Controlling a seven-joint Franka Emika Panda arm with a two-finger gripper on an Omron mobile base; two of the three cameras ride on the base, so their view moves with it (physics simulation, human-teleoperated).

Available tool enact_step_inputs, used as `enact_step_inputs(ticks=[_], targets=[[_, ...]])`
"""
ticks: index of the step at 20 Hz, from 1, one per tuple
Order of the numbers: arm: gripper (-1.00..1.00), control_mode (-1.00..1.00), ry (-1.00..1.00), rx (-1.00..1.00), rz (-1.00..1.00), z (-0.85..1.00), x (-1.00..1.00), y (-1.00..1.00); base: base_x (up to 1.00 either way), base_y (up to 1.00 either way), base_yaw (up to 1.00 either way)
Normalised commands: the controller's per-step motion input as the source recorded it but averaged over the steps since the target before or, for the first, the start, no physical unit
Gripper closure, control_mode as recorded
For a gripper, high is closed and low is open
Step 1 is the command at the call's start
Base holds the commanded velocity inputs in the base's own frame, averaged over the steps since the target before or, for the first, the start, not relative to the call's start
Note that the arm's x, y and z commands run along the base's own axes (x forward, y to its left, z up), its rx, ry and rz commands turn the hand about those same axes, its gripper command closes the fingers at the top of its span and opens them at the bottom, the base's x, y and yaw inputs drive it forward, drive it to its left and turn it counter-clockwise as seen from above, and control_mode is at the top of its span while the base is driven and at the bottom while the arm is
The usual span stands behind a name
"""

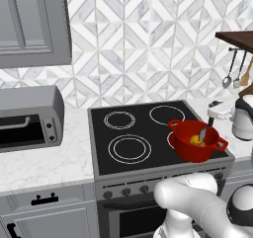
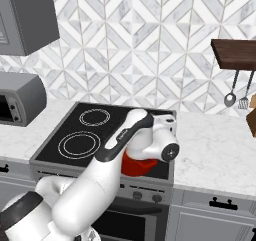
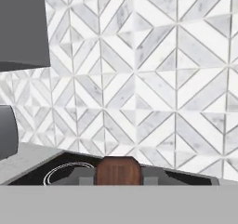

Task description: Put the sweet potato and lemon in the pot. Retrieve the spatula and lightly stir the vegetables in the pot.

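Note:
The red pot stands on the stove's front right burner, and the yellow lemon lies inside it. The sweet potato is hidden from me. My gripper hangs just above the pot's far right rim, shut on the spatula, whose grey blade slants down into the pot beside the lemon. In the hand view the spatula's red-brown handle sits between my fingertips. In the right base view my arm covers most of the pot.
A grey toaster oven sits on the counter left of the black stovetop. A wooden shelf at the right has a metal spoon and other utensils hanging below it. A grey wall cabinet hangs at upper left.

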Motion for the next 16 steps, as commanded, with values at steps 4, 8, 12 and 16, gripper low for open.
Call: enact_step_inputs(ticks=[4, 8, 12, 16], targets=[[1.0, -1.0, 0.0, 0.0, -0.18, -0.6, 0.05, -0.08, 0.0, 0.0, 0.0], [1.0, -1.0, 0.0, 0.0, -0.2, -0.51, 0.03, 0.0, 0.0, 0.0, 0.0], [1.0, -1.0, -0.01, 0.0, -0.22, -0.27, 0.21, 0.0, 0.0, 0.0, 0.0], [1.0, -1.0, -0.02, 0.07, -0.17, 0.05, 0.0, 0.0, 0.0, 0.0, 0.0]])
